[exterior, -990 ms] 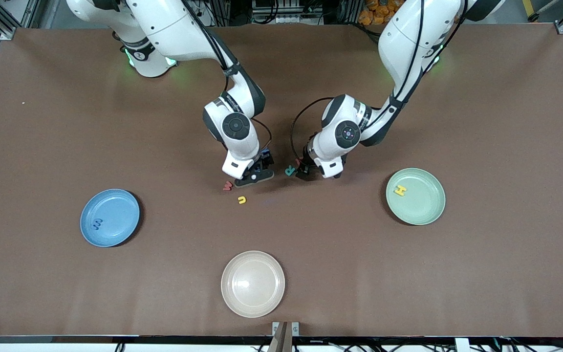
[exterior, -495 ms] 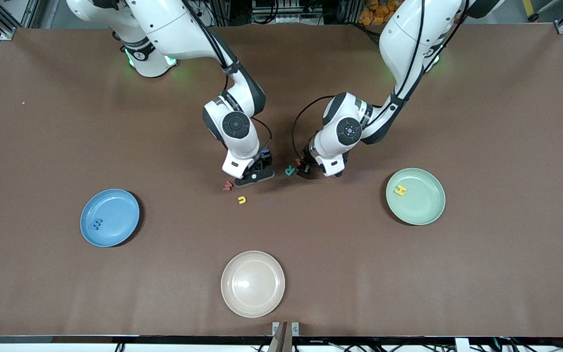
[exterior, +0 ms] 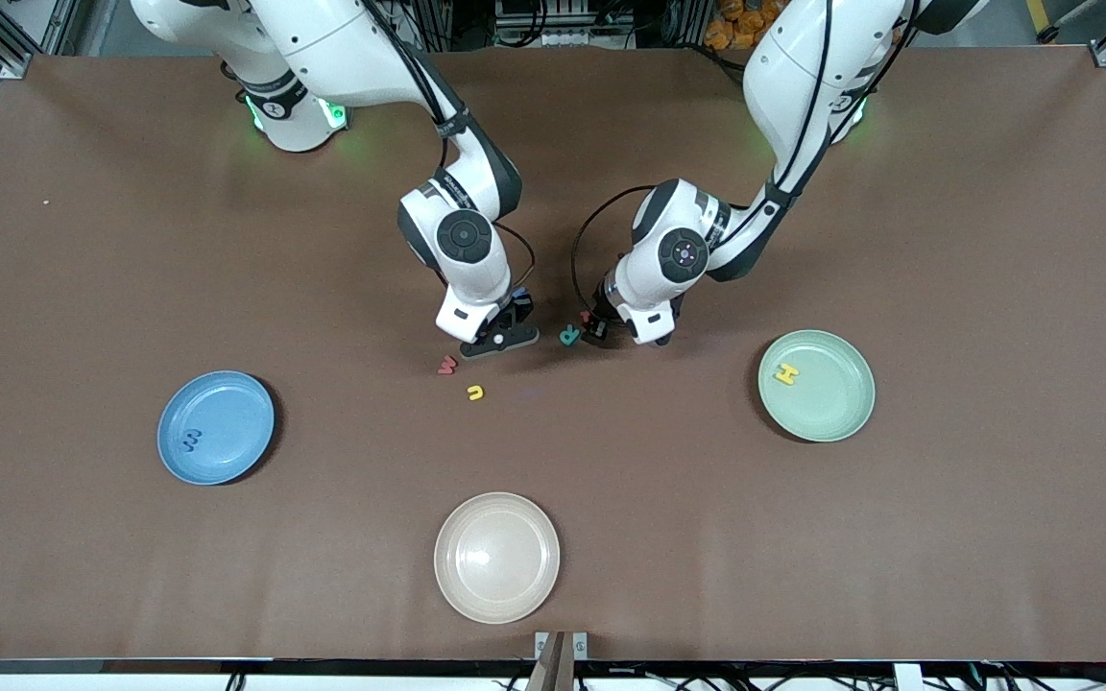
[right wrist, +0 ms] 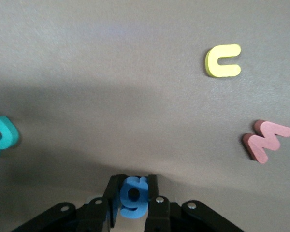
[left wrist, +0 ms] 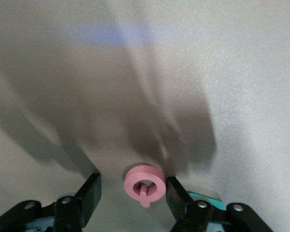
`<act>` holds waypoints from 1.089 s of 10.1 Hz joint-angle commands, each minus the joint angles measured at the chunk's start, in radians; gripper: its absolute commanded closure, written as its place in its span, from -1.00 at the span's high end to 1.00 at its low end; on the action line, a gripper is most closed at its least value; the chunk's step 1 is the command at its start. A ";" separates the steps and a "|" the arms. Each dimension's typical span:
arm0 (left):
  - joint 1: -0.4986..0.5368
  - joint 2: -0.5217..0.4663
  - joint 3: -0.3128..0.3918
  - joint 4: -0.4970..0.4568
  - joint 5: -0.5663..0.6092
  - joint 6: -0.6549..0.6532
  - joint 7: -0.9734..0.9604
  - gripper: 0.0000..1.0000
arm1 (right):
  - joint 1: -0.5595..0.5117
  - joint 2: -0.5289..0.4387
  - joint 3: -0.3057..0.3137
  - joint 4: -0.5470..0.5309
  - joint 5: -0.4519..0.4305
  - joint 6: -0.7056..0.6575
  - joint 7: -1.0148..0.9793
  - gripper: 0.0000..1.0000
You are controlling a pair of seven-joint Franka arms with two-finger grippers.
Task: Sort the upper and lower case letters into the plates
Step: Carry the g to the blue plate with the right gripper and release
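My right claw (right wrist: 131, 193) pinches small blue foam letter g (right wrist: 134, 195); my left claw (left wrist: 134, 193) straddles pink foam ring letter (left wrist: 143, 181) on bench (exterior: 803, 537), not touching.

From the left wrist view, the left gripper (left wrist: 133, 189) is down close to the brown table (left wrist: 193, 63), its two black fingers (left wrist: 91, 191) standing apart on either side of a pink foam letter (left wrist: 143, 182). The letter is a flat ring with a short tail, like a Q. One finger is right up against the ring's edge; the other stands off with a gap of bare table between. The letter lies on the table. A teal letter shows partly hidden behind the right-hand finger. Broad soft shadows spread across the table above the letter, with a faint bluish streak farther out.
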 commanded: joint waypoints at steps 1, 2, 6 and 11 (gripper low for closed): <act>-0.025 0.010 0.009 0.009 -0.031 0.006 0.000 0.27 | -0.033 -0.086 -0.014 -0.039 -0.002 -0.037 0.023 -1.00; -0.025 0.010 0.009 0.008 -0.029 0.006 0.000 0.27 | -0.079 -0.107 -0.012 -0.036 -0.004 -0.057 0.017 -1.00; -0.025 0.012 0.009 0.008 -0.019 0.006 0.017 0.03 | -0.216 -0.140 -0.107 -0.031 -0.054 -0.109 -0.078 -1.00; -0.025 0.012 0.009 0.008 -0.017 0.006 0.018 -0.15 | -0.369 -0.126 -0.325 -0.030 -0.060 -0.138 -0.527 -1.00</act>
